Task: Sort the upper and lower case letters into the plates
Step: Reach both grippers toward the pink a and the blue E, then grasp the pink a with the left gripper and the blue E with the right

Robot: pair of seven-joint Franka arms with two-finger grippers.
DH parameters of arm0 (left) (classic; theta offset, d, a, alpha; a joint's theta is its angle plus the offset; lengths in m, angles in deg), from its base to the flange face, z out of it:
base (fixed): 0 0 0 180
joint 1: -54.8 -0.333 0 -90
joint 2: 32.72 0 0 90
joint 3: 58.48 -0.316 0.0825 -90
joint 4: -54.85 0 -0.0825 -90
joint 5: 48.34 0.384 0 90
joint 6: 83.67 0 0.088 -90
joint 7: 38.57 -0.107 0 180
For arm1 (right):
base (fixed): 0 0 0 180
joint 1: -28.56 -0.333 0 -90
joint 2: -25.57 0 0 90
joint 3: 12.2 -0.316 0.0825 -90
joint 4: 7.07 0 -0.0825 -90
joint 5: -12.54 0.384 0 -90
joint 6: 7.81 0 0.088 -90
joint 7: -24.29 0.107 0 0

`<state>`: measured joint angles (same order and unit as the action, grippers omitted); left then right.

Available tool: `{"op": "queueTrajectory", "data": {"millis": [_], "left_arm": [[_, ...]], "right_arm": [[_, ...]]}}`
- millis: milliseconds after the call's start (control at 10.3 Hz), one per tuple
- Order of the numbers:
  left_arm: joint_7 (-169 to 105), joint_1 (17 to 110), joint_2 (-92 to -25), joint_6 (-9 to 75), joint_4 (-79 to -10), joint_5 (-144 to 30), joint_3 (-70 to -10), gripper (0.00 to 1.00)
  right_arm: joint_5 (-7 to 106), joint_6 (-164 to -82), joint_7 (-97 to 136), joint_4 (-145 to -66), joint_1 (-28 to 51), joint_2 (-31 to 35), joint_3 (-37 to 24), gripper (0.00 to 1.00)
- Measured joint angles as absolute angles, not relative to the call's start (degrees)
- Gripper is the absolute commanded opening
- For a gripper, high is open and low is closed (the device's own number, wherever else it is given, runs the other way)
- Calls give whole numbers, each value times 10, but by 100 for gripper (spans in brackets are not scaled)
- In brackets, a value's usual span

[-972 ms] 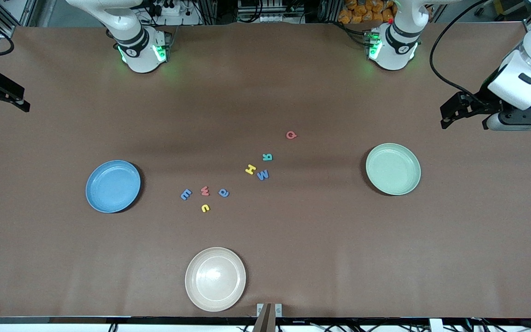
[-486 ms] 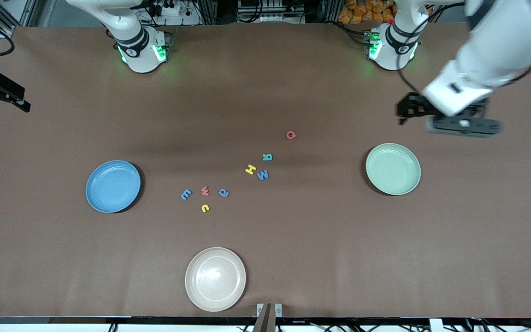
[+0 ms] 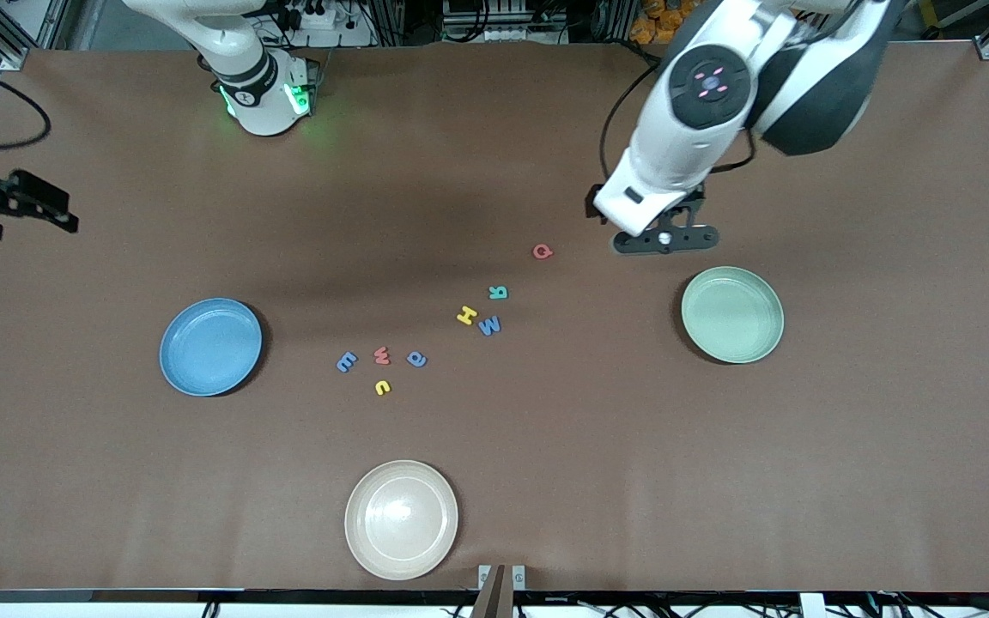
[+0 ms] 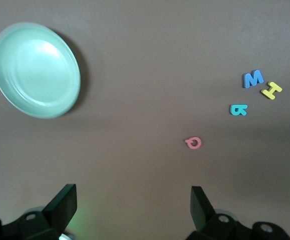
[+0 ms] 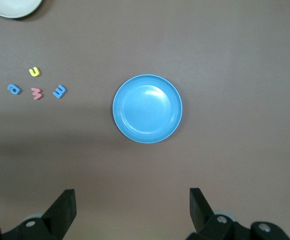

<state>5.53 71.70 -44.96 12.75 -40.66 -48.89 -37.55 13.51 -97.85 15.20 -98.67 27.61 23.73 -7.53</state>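
Observation:
Eight small foam letters lie mid-table: a red one (image 3: pixel 543 251), teal (image 3: pixel 499 293), yellow (image 3: pixel 466 315) and blue (image 3: pixel 489 325), then nearer the blue plate (image 3: pixel 210 346) a blue (image 3: pixel 346 362), red (image 3: pixel 382 355), blue (image 3: pixel 416 359) and yellow (image 3: pixel 383 387) one. The mint green plate (image 3: pixel 731 314) sits toward the left arm's end. My left gripper (image 3: pixel 664 239) hangs open and empty over the table between the red letter (image 4: pixel 193 143) and the mint plate (image 4: pixel 35 70). My right gripper (image 3: pixel 31 210) is open and empty, high over the right arm's end, looking down on the blue plate (image 5: pixel 147 108).
A cream-beige plate (image 3: pixel 401 519) sits near the front edge, nearer the camera than the letters. The brown table (image 3: pixel 546 446) is bare between the plates except for the letters. A small bracket (image 3: pixel 501 577) stands at the front edge.
The left arm swung in from the table's end to a spot over the table between the red letter and the mint plate. The right gripper shifted slightly. Letters and plates stayed put.

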Motion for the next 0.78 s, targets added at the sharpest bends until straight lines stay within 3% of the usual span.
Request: {"op": "queueTrajectory", "data": {"millis": [389, 777], "left_arm": [[282, 800, -519, 229, -444, -489, -374, 100], [382, 822, -529, 397, -561, -489, -374, 100]], "right_arm": [[136, -1035, 161, -988, 246, 164, -77, 100], [137, -1122, 262, -992, 183, 88, -78, 100]]}}
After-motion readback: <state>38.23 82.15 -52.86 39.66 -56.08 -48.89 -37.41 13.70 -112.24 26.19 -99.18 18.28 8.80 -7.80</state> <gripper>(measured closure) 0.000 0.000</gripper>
